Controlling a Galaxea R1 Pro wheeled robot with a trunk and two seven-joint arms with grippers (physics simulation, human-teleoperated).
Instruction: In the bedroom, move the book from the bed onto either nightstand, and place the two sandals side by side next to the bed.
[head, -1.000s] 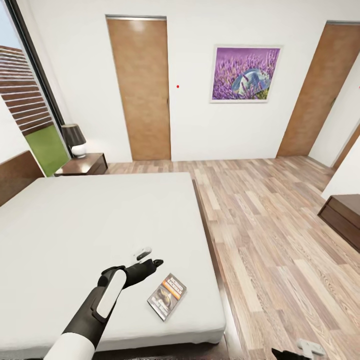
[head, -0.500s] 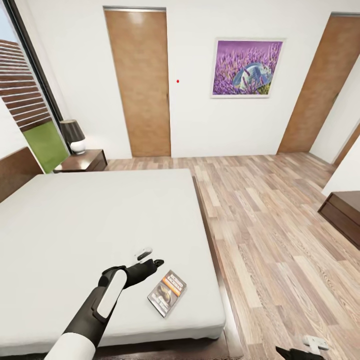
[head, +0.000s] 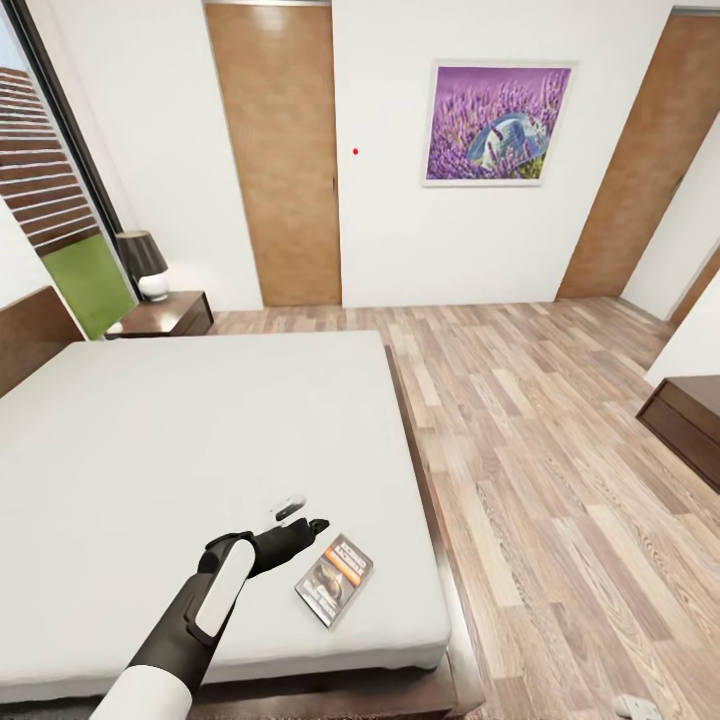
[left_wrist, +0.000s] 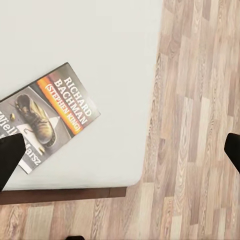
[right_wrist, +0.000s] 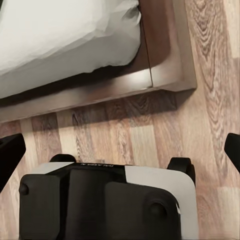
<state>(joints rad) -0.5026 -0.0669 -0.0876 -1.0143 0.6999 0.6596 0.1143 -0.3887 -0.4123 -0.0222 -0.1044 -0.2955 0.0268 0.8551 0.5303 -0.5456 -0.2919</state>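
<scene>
The book lies flat on the bed, near the mattress's front right corner. Its dark cover with white "RICHARD BACHMAN" lettering and an orange band fills part of the left wrist view. My left gripper hovers open just left of and beyond the book, with nothing between its fingers. In the left wrist view the book sits toward one fingertip. The nightstand stands at the bed's far left corner. Low beside the bed frame, my right gripper is open over bare floor. The two sandals are out of view.
A dark-shaded lamp stands on the nightstand. A long dark wooden bench lines the right wall. Wood-plank floor stretches right of the bed toward two brown doors. My own base sits right by the bed frame.
The whole picture has shifted, with walls and doors sliding upward, so the camera moved. My left gripper holds its place beside the book. The right gripper has sunk toward the picture's bottom edge.
</scene>
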